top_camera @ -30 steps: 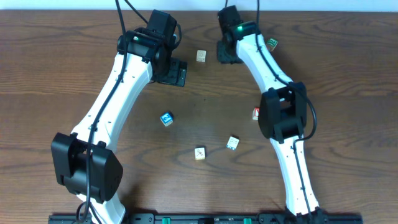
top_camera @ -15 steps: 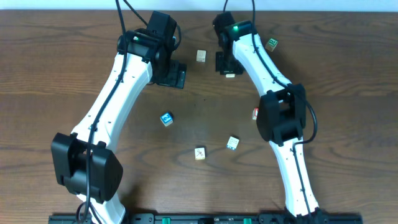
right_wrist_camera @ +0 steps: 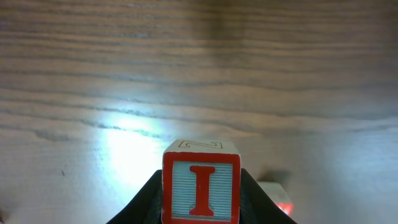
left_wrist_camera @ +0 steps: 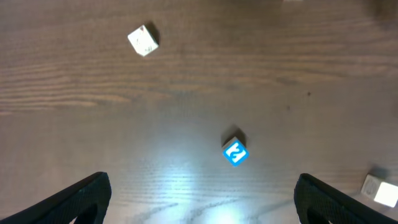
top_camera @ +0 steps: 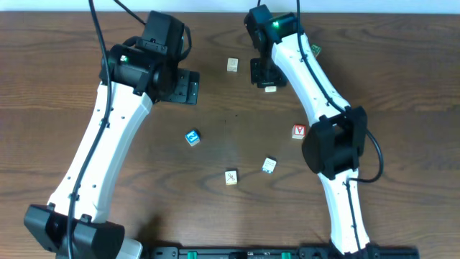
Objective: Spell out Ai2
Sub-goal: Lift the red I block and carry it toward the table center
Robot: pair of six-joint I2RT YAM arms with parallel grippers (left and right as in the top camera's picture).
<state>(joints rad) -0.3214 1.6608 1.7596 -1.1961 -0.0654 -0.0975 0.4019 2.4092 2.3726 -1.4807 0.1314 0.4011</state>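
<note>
My right gripper (top_camera: 267, 78) is shut on a wooden block with a red letter I (right_wrist_camera: 201, 186), held well above the table at the back centre; the block's pale edge shows in the overhead view (top_camera: 270, 88). A blue block with a white 2 (top_camera: 192, 137) lies left of centre and also shows in the left wrist view (left_wrist_camera: 234, 152). My left gripper (top_camera: 187, 87) is open and empty (left_wrist_camera: 205, 208), hovering behind the blue block and well apart from it.
Loose letter blocks lie around: a tan one (top_camera: 233, 65) at the back, a green one (top_camera: 315, 50) at back right, a red one (top_camera: 299, 132) on the right, and two pale ones (top_camera: 269, 165) (top_camera: 231, 177) in front. A red-marked block (right_wrist_camera: 280, 200) sits in front of the held block.
My left arm has swung to the left, its gripper still open. My right gripper has shifted slightly toward the table centre with the I block in it.
</note>
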